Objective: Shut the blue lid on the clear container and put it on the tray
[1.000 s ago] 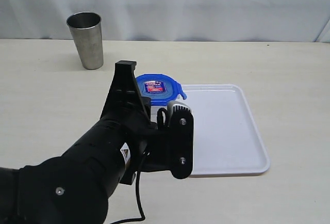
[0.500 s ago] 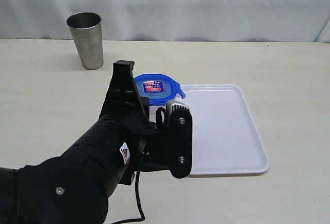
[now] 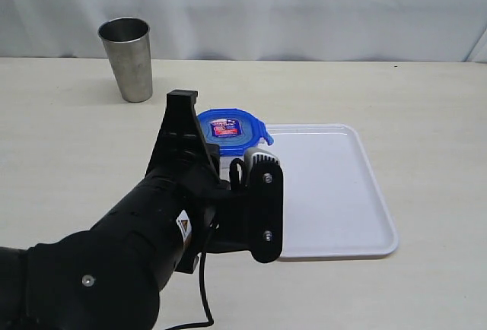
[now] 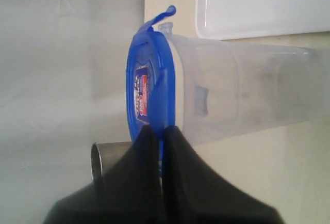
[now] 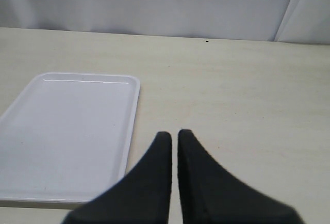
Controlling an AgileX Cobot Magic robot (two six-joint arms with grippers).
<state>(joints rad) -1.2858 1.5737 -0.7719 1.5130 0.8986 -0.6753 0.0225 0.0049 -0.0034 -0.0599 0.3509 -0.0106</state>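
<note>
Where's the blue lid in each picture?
Exterior view: the lid is near the middle, by the far left corner of the tray.
Left wrist view: the lid caps the container, right at the tips of the left gripper; the tray lies beyond.
Right wrist view: the lid is not in it; the tray is.
Shared landmark: the tray, seen in all three.

Left fingers (image 4: 148,149) tight together, right fingers (image 5: 163,154) likewise; left arm (image 3: 137,231) low, outstretched.
</note>
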